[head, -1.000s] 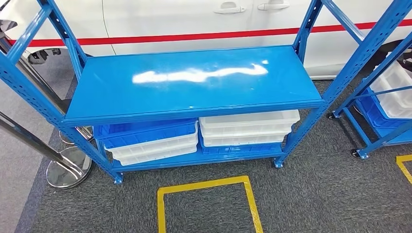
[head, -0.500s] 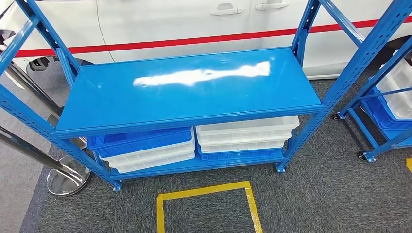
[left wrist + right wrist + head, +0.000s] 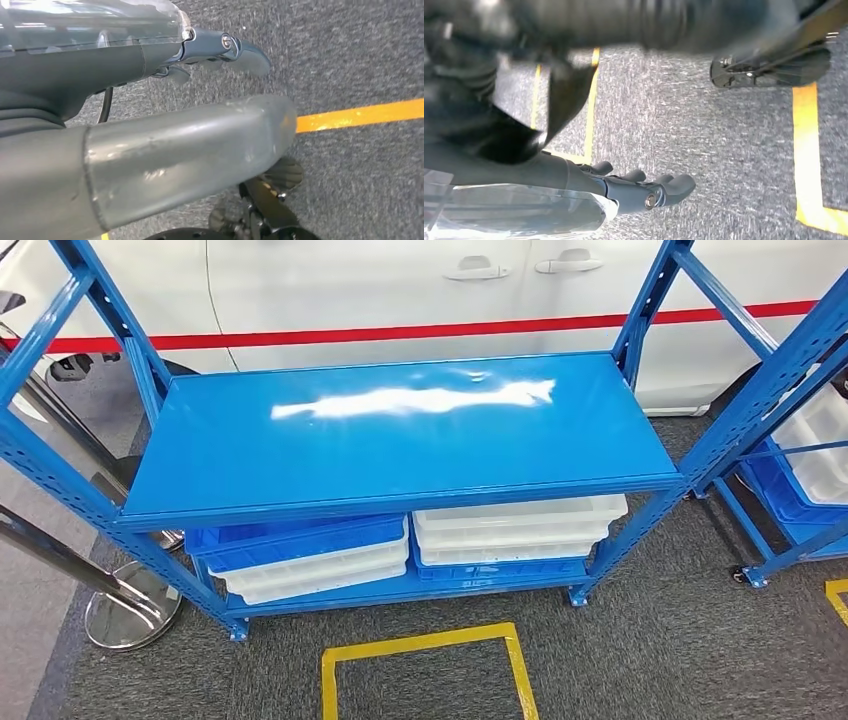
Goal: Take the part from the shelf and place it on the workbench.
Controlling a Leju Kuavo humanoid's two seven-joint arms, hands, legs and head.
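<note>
Blue steel shelf [image 3: 400, 435], frame centre: top deck bare, glossy. Lower tier holds stacked trays: blue tray [image 3: 300, 540] over white trays [image 3: 315, 575] at left, white trays [image 3: 515, 525] over a blue one at right; contents hidden. Part not identifiable. Left hand [image 3: 200, 125] and right hand [image 3: 634, 187] hang over grey carpet, fingers loosely extended, holding nothing.

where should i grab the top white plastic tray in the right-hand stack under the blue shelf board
Grip the top white plastic tray by its long front rim, coming in level from the front. The blue shelf board sits close above, blocking the top; a blue plastic tray flanks one end, a blue upright the other. The rim probably lets fingers hook under.
</note>
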